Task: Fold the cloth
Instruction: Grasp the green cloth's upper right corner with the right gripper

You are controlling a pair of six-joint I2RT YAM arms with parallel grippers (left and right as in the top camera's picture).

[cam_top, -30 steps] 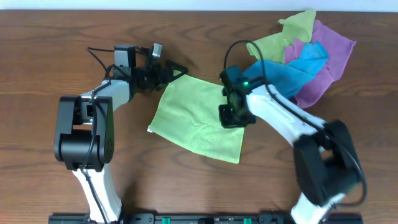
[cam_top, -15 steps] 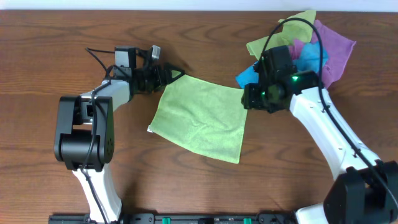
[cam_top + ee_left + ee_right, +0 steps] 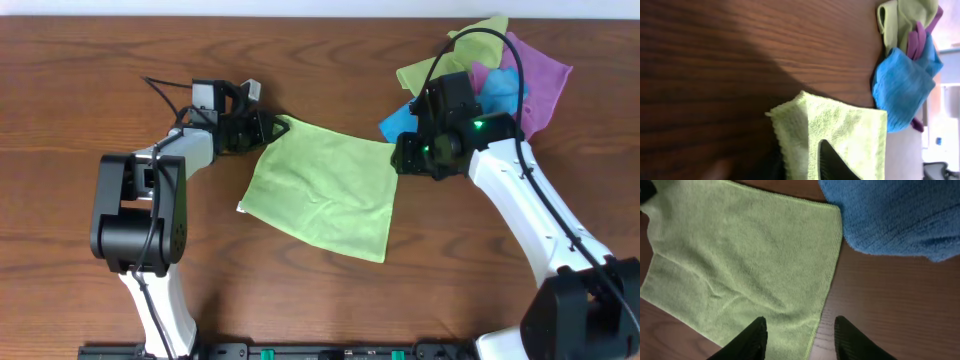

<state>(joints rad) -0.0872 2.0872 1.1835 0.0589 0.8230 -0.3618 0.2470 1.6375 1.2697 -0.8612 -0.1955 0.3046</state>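
The cloth [image 3: 320,195], lime green, lies spread nearly flat mid-bench, turned only slightly, w/ a few shallow creases. A small white tag [image 3: 241,208] sticks out at its near-L corner. The near edge faces toward the robot base. The far-R corner sits just beside the blue cloth [image 3: 495,90].

L claw [image 3: 278,124] is at the cloth's far-L corner, low to the bench, arm coming in from the L. In the L wrist view that corner [image 3: 840,125] is puckered and raised, w/ one dark finger [image 3: 836,162] lying over the fabric and the other a blurred dark shape on the far side of the hem. So it looks nipped together on the corner.

R claw [image 3: 402,158] hangs over the cloth's R edge near the far-R corner. R wrist view: its two fingers [image 3: 760,335] stand apart, straddling the hem of the cloth [image 3: 740,255], nothing b/w them but fabric edge and wood. Can't tell if the tips touch.

Beyond: a heap at the bench's far-R corner, i.e. the blue cloth, a purple cloth [image 3: 540,85] under and behind it, and a duller yellow-green cloth [image 3: 450,60] on the far side. The bench [image 3: 100,60] is dark brown wood grain.
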